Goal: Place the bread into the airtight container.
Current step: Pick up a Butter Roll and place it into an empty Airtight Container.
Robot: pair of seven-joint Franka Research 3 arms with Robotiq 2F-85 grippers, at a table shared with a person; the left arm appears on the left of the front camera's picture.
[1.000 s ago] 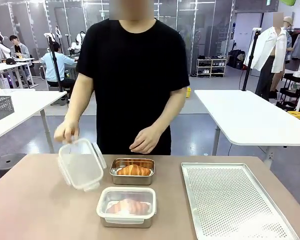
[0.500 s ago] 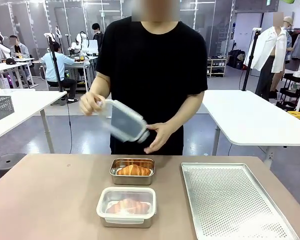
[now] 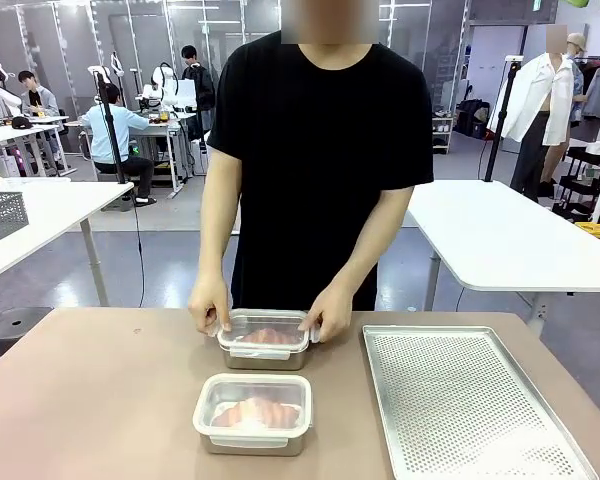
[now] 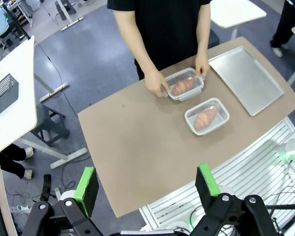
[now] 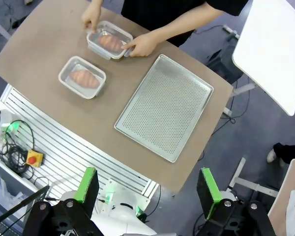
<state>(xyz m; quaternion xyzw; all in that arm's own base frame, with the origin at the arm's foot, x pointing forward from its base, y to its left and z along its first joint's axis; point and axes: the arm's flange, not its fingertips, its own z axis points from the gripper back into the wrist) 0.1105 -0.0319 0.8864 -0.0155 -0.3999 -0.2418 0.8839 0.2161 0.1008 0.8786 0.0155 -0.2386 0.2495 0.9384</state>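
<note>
Two lidded containers (image 3: 264,339) (image 3: 253,413), each with one bread (image 3: 255,411), beside one perforated tray (image 3: 470,410). Two hands (image 3: 209,304) (image 3: 329,316) press the far lid. Left gripper (image 4: 146,186) and right gripper (image 5: 146,186) both gape, holding nothing.

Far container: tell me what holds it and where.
The person's hands grip the lid of the far container at its two short ends.

Far container (image 3: 265,341): rectangular metal body, clear lid laid on top, holding a golden-brown bread (image 3: 270,336) seen through the lid. It sits flat on the desk. Near container (image 3: 253,412): same type, lid on, upright, holding a second bread (image 3: 257,411). The two containers stand close together, not touching.
</note>
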